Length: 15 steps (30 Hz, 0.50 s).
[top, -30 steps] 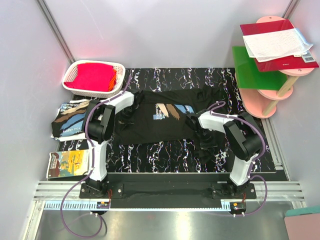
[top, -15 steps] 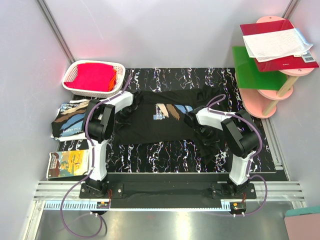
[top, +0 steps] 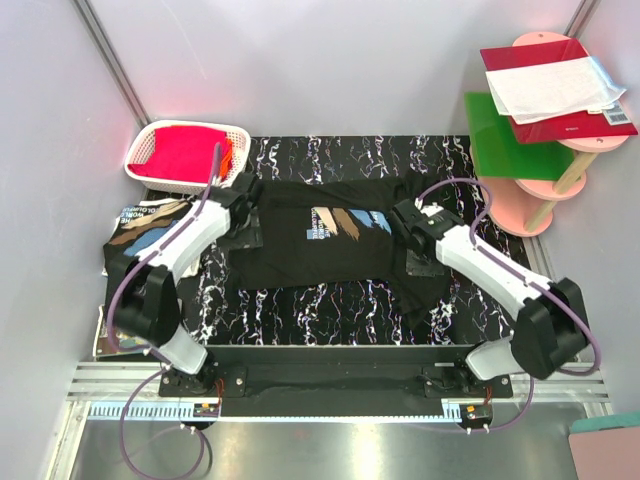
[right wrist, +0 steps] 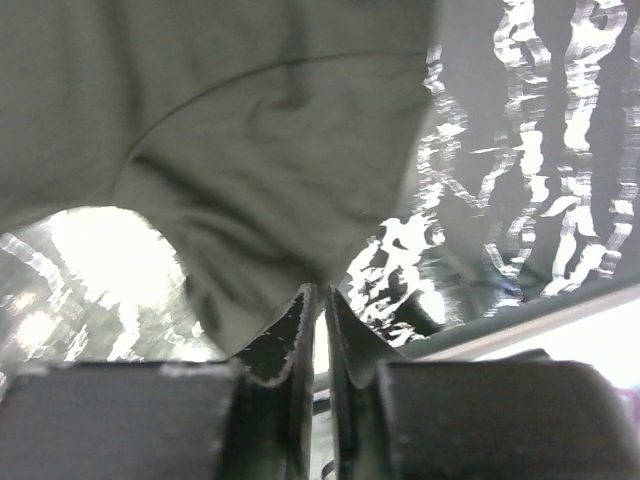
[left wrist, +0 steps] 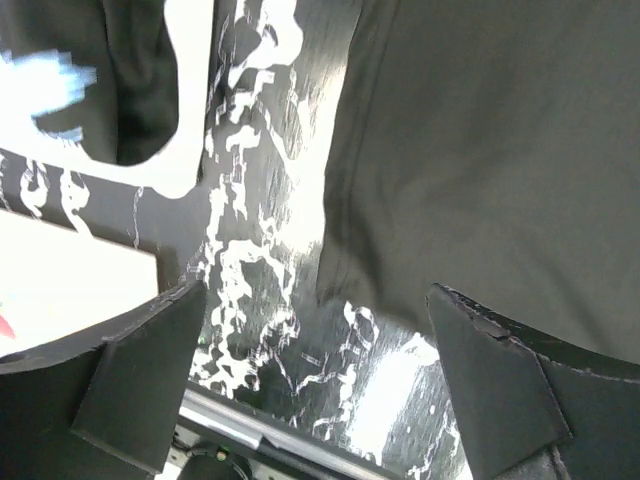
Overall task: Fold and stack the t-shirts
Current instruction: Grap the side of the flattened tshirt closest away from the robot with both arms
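Observation:
A black t-shirt [top: 330,240] with a chest print lies spread flat in the middle of the marbled table [top: 320,300]. My left gripper [top: 248,212] hovers at its left edge. In the left wrist view that gripper [left wrist: 320,385] stands wide open over bare table, with the shirt [left wrist: 490,150] just beyond and nothing between the fingers [left wrist: 140,375]. My right gripper [top: 408,222] is at the shirt's right sleeve. Its jaws [right wrist: 325,292] stand a thin slit apart, light showing through, and the sleeve cloth [right wrist: 270,190] rests against the tips.
A folded printed t-shirt and a picture book lie on the left edge. A white basket [top: 150,135] holding red cloth stands at the back left. A pink tiered stand [top: 545,190] with a green sheet and papers fills the back right.
Both arms have stretched out over the shirt's sides. The left gripper has sprung wide open and let the shirt go. The right jaws have parted slightly.

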Available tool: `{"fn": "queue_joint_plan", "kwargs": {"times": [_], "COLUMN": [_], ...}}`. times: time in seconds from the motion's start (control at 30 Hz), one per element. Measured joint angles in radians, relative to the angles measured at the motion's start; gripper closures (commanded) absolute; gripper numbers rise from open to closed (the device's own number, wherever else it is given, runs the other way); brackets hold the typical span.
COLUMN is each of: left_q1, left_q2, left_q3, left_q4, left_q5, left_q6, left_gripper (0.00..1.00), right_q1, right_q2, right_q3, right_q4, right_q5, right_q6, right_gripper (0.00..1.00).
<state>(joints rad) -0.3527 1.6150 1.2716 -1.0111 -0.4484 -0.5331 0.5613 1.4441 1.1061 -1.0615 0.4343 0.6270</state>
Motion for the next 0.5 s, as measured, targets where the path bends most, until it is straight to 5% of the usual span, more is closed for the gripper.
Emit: {"fn": "queue_joint_plan", "kwargs": {"times": [0.17, 0.2, 0.3, 0.5], "left_q1": [0.016, 0.018, 0.023, 0.032], "left_q2": [-0.048, -0.045, -0.027, 0.013], "left_q3": [-0.173, -0.206, -0.280, -0.300], "left_q4": [0.045, 0.052, 0.079, 0.146], "left_q5": [0.062, 0.080, 0.140, 0.198], "left_q6": [-0.031, -0.035, -0.044, -0.047], "left_gripper": [0.01, 0.01, 0.01, 0.01], "right_q1": [0.000, 0.000, 0.000, 0.000], "right_q2": [-0.055, -0.054, -0.040, -0.028], "right_q3": [-0.076, -0.091, -0.134, -0.186], "right_q4": [0.048, 0.056, 0.078, 0.124], "right_q5": [-0.107, -0.128, -0.191, -0.287], "right_q6": [-0.032, -0.034, -0.037, -0.037], "right_gripper": [0.76, 0.63, 0.49, 0.34]}}
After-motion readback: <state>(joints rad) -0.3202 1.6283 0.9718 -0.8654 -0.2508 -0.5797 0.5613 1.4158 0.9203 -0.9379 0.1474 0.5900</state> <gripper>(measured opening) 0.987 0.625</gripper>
